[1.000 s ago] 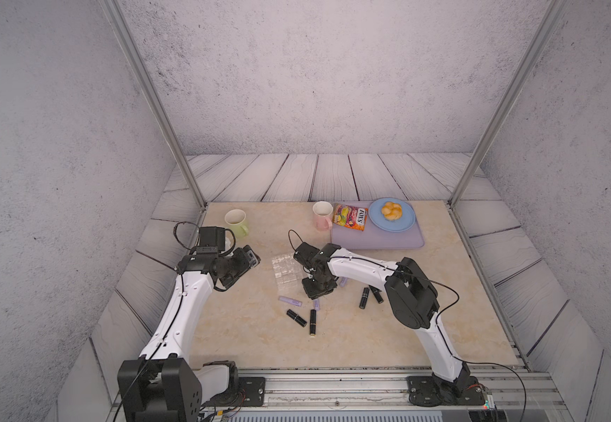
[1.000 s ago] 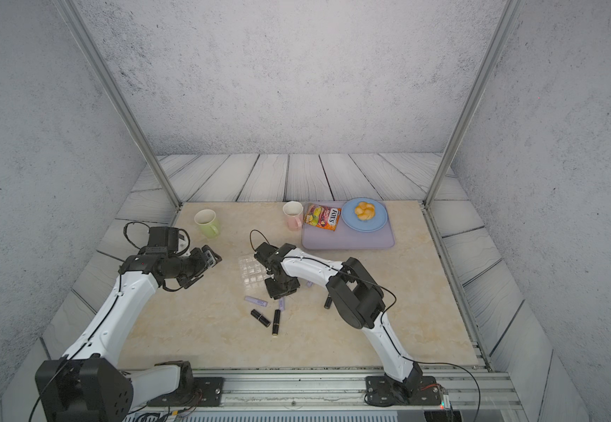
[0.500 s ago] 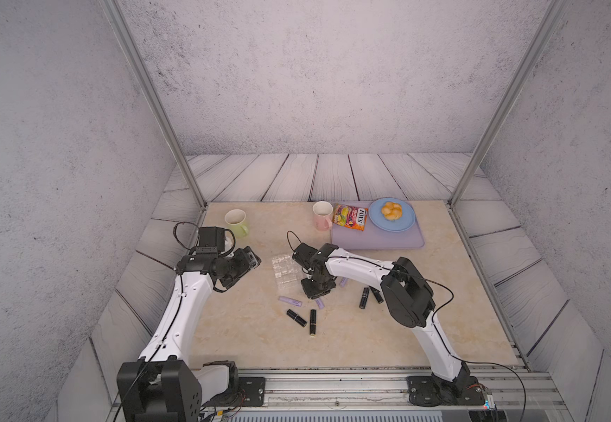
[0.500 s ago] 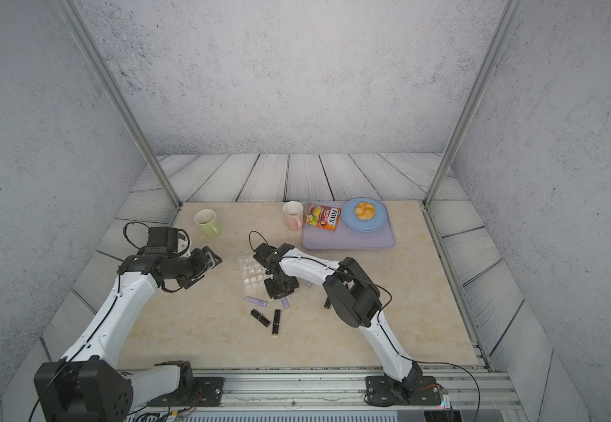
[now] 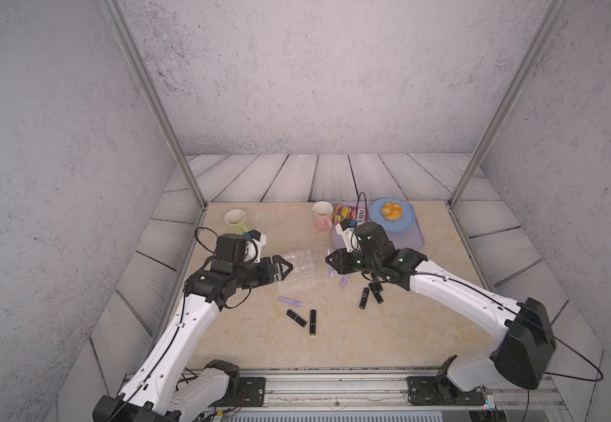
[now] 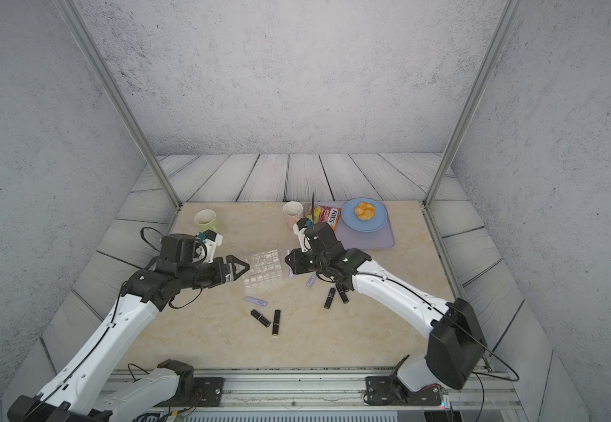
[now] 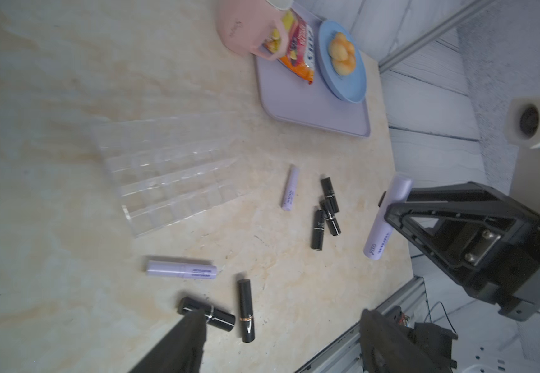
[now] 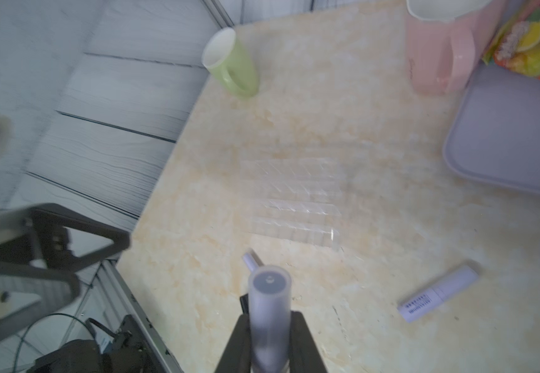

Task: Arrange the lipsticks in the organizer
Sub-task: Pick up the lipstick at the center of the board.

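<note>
Top views: the clear organizer [image 5: 298, 265] stood empty between the left gripper [image 5: 285, 268], jaws apart, and the right gripper [image 5: 327, 260]; left wrist: seven lipsticks [image 7: 181, 269] lay loose beside it; right wrist: jaws clamped a lilac lipstick [image 8: 268, 310] mid-barrel, probably light, rigid and slippery.

A clear organizer [image 5: 298, 268] is set on the marbled beige desk [image 5: 406, 329]. Two lilac lipsticks [image 5: 291, 301] and five black lipsticks [image 5: 312, 322] are laid flat near it. A green mug [image 5: 235, 220], a pink mug [image 5: 323, 215] and a lilac tray [image 5: 411, 239] are placed along the far edge.
</note>
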Action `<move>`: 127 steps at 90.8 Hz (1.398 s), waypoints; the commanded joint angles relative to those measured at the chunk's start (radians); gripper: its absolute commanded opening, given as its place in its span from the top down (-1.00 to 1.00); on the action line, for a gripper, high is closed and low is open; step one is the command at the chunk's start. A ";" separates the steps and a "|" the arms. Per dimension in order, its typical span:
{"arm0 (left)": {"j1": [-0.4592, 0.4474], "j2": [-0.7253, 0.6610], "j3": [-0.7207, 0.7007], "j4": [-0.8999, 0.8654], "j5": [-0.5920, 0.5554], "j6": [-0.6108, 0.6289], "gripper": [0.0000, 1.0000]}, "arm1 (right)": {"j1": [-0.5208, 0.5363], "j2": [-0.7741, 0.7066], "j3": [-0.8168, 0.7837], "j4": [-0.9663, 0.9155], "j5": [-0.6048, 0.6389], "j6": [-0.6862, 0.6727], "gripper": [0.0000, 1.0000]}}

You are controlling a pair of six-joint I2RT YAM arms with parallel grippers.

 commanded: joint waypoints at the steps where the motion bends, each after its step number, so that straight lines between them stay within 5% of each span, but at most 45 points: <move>1: -0.059 -0.021 -0.052 0.136 0.099 -0.034 -0.52 | 0.001 -0.064 -0.144 0.355 -0.056 0.062 0.57; 38: -0.216 -0.007 -0.092 0.374 0.148 -0.035 -0.25 | -0.013 -0.161 -0.316 0.713 -0.179 0.171 0.67; 68: -0.237 0.069 -0.054 0.475 0.127 0.039 0.04 | -0.013 -0.129 -0.300 0.800 -0.289 0.274 0.71; 86: -0.240 0.084 -0.045 0.492 0.132 0.071 0.65 | -0.013 -0.109 -0.328 0.870 -0.253 0.345 0.71; 92: -0.240 0.070 -0.044 0.475 0.109 0.100 0.72 | -0.014 -0.105 -0.339 0.888 -0.238 0.360 0.70; 109: -0.243 0.075 -0.025 0.428 0.062 0.165 1.00 | -0.019 -0.104 -0.308 0.812 -0.216 0.377 0.40; 120: -0.251 0.081 -0.003 0.368 0.022 0.232 1.00 | -0.049 -0.110 -0.285 0.725 -0.201 0.424 -0.05; 127: -0.262 0.083 0.017 0.310 -0.012 0.286 1.00 | -0.105 -0.107 -0.255 0.612 -0.218 0.474 -0.13</move>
